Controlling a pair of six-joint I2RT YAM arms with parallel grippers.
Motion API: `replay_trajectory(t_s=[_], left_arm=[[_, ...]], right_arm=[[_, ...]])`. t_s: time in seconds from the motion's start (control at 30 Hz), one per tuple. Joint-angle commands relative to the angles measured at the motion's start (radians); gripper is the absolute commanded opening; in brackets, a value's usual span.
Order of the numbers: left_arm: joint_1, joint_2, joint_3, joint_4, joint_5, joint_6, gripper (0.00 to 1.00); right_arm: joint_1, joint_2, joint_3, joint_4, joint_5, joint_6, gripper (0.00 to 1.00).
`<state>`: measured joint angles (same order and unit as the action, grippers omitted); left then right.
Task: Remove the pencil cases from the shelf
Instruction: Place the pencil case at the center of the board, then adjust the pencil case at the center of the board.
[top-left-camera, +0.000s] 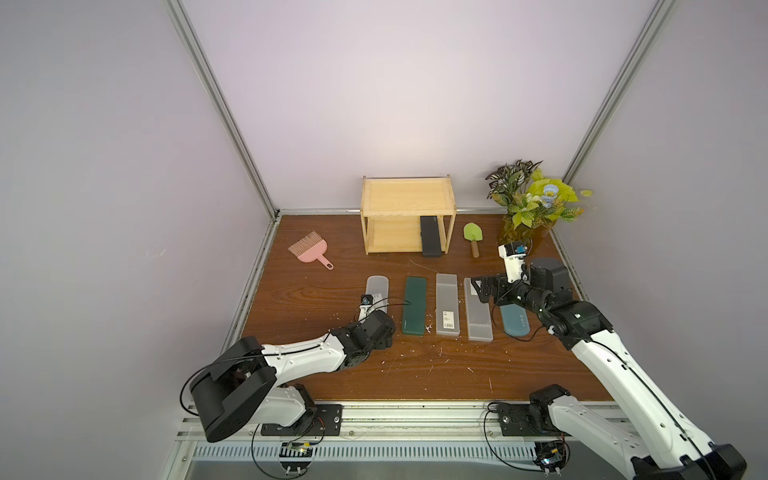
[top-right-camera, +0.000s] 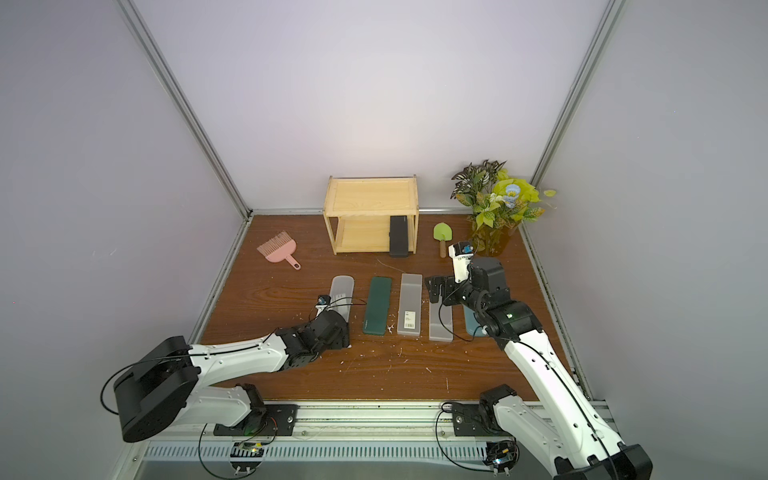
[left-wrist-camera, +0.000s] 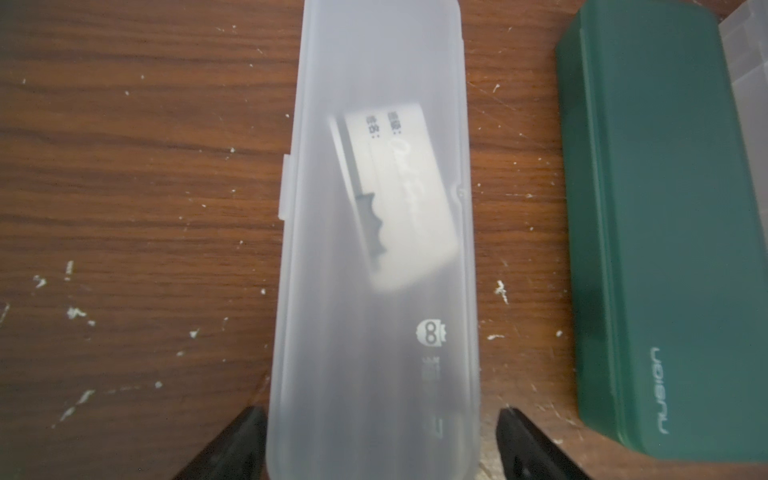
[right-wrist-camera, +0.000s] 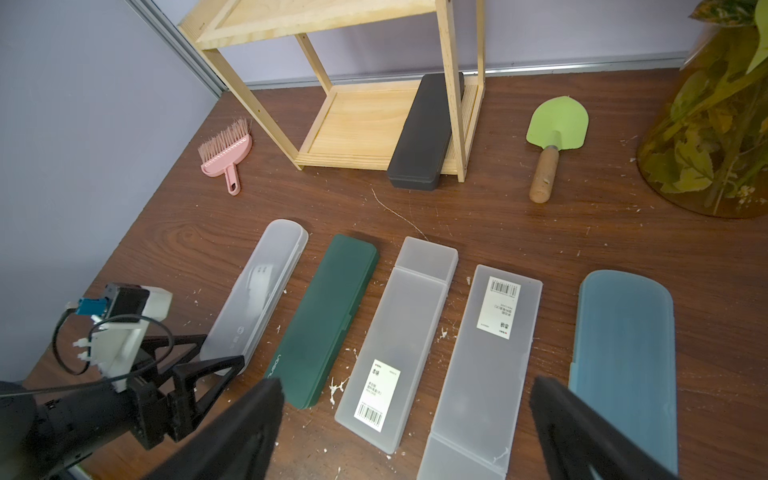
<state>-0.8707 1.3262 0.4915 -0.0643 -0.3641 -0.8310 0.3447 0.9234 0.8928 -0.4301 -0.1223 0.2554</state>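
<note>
On the brown table (top-left-camera: 415, 374), in front of the shelf (top-left-camera: 407, 197), 5 long boxes lie flat & side by side in a row. From the pink brush (top-left-camera: 309, 251) side to the plant (top-left-camera: 532, 203) side they go: clear case (top-left-camera: 377, 284), dark green case (top-left-camera: 414, 305), grey case (top-left-camera: 447, 303), other grey case (top-left-camera: 478, 318), teal case (top-left-camera: 515, 323). The right arm hides part of the teal case in both top views. Each grey one has a white barcode label.

The black case (top-left-camera: 430, 236) is the only one on the shelf. It sits on the bottom board, at the end nr the green trowel (top-left-camera: 473, 237). Its front end pokes out past the shelf edge.

The left gripper (left-wrist-camera: 380, 415) is down low at the near end of the clear case. Its jaws are apart, w/ one black finger (left-wrist-camera: 523, 440) on each side of the box. On the dark green side a thin strip of table shows btw finger & box. On the other side the finger is just beside the box; can't tell if it touches. The box lies flat on the table. A white card shows through its lid.

The right gripper (right-wrist-camera: 405, 386) has its jaws wide w/ nothing btw them. It hangs up above the row, over the far end of the other grey case, & touches nothing.
</note>
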Motion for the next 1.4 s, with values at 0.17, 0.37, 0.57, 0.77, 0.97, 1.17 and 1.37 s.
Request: replay_trajectory(t_s=[0.17, 0.37, 0.57, 0.77, 0.97, 1.17, 1.37], left_arm=[[-0.008, 0.021, 0.110, -0.055, -0.093, 0.045, 0.95], [0.083, 0.185, 0.276, -0.091, -0.106, 0.160, 0.99], [0.129, 0.306, 0.354, -0.091, -0.088, 0.199, 0.99], [0.158, 0.314, 0.358, -0.082, -0.066, 0.211, 0.99], [0.191, 0.335, 0.340, -0.056, -0.023, 0.214, 0.99], [0.197, 0.367, 0.317, -0.013, 0.019, 0.207, 0.98], [0.197, 0.384, 0.330, -0.010, 0.048, 0.210, 0.90]], right_arm=[[-0.006, 0.014, 0.002, 0.045, -0.017, 0.004, 1.00], [-0.005, 0.024, 0.013, 0.049, -0.020, 0.002, 0.99], [-0.006, 0.015, 0.017, 0.031, -0.003, -0.007, 1.00], [-0.005, 0.016, 0.018, 0.019, 0.010, -0.018, 1.00], [-0.006, 0.024, 0.022, 0.020, 0.013, -0.021, 1.00], [-0.005, 0.019, 0.008, 0.019, 0.018, -0.021, 1.00], [-0.005, 0.018, 0.002, 0.017, 0.025, -0.019, 1.00]])
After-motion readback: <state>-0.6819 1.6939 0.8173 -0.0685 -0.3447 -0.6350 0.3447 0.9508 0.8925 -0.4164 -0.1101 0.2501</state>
